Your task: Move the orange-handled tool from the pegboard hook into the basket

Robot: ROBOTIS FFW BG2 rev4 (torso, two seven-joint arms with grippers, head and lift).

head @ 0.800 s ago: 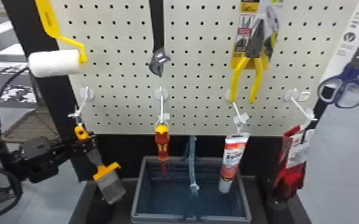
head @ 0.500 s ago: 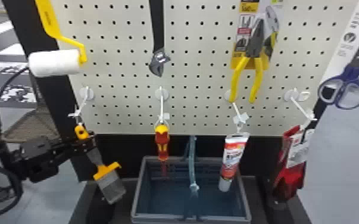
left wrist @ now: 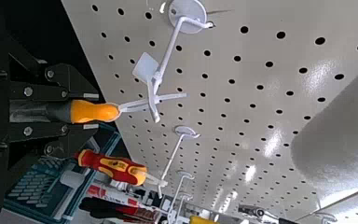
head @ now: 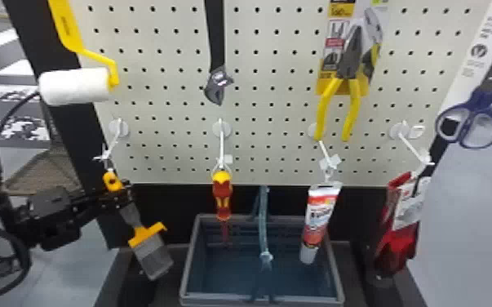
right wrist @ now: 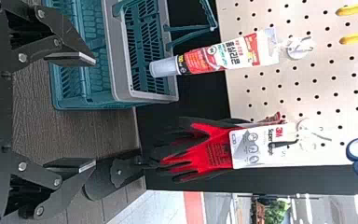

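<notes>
At the left of the head view, my left gripper (head: pixel 116 196) is shut on the orange-handled tool (head: pixel 112 181), a flat brush whose grey bristle end hangs down to the right. In the left wrist view, the two fingers of my left gripper (left wrist: pixel 92 111) press the dark neck below the tool's orange handle (left wrist: pixel 94 112) from both sides. A thin loop joins the handle's end to the white hook (left wrist: pixel 167 53). The grey-rimmed basket (head: pixel 190 261) stands low, below the board's middle. My right gripper (right wrist: pixel 93 112) stands open with nothing between its fingers in the right wrist view.
A red-yellow screwdriver (head: pixel 222 200) and a tube (head: pixel 318 220) hang over the basket, red gloves (head: pixel 397 232) farther right. Higher are a paint roller (head: pixel 75 86), a wrench (head: pixel 217 83), yellow pliers (head: pixel 350 106) and blue scissors (head: pixel 471 118). The basket's handle (head: pixel 262 220) stands up.
</notes>
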